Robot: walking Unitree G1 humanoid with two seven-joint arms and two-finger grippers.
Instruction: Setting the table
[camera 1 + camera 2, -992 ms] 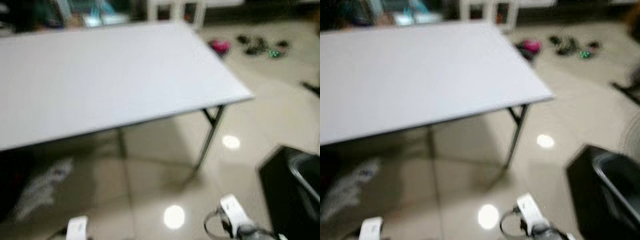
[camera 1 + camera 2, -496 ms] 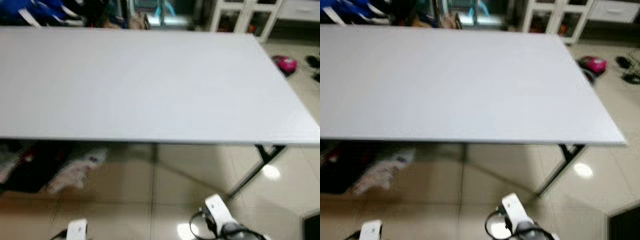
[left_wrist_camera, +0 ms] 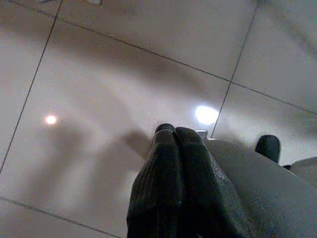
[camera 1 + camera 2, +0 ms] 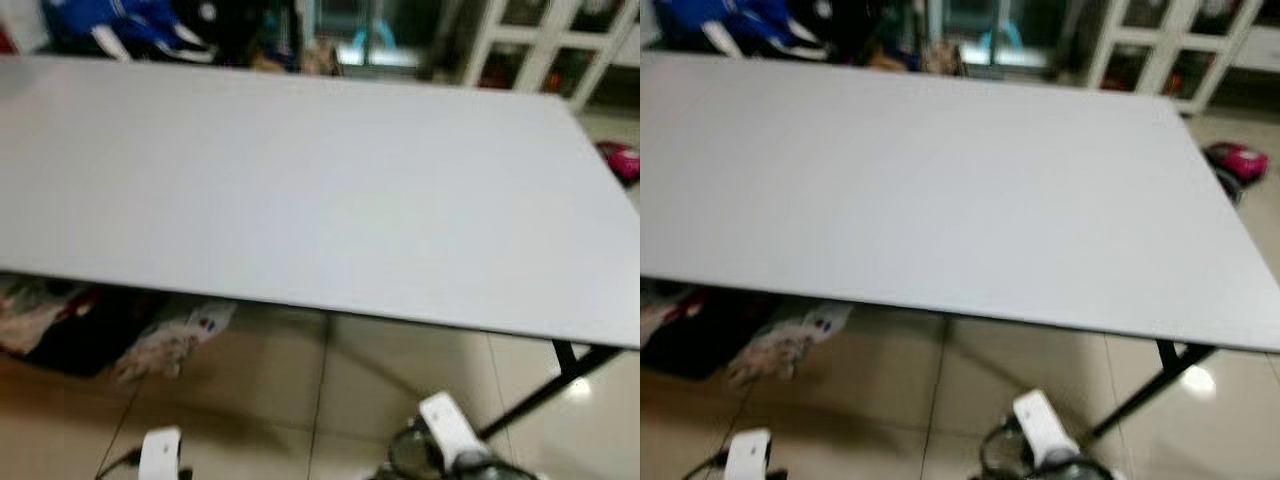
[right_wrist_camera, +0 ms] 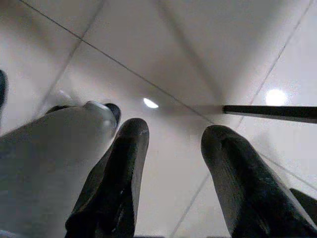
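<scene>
Left arm: hangs low at the robot's left side; its white wrist end (image 4: 160, 453) shows at the bottom edge of the head view, over the floor.
Left gripper (image 3: 174, 136): pointed down at the tiled floor; the two black fingers (image 3: 163, 178) lie pressed flat together, clenched on nothing.
Right arm: hangs low at the robot's right side; its white wrist end (image 4: 447, 432) and a loop of dark cable (image 4: 405, 455) show at the bottom of the head view.
Right gripper (image 5: 173, 134): pointed down at the floor; its fingers (image 5: 119, 173) stand released, with a clear gap of bare tile between them and nothing held.
Floor (image 4: 250, 380): glossy beige tiles with dark grout lines; bright lamp glints reflect off it (image 3: 206, 114).
Under the table: a crumpled pale bag or cloth (image 4: 170, 338) lies on the tiles below the near edge, beside a dark heap (image 4: 70, 330) further to the robot's left. Contents cannot be made out.
Table (image 4: 300, 190): large, white and rectangular, directly ahead of the robot; the near edge runs across the view and slopes slightly down to the right. The top is bare.
Table leg (image 4: 550, 385): dark metal, angled, under the near right corner.
Right of the table: a small pink object (image 4: 1236, 160) on the floor; blurred.
Beyond the far edge: blue and white fabric (image 4: 120, 20) at far left and a white cabinet with glass doors (image 4: 1160, 50) at far right. Detail is lost to blur.
</scene>
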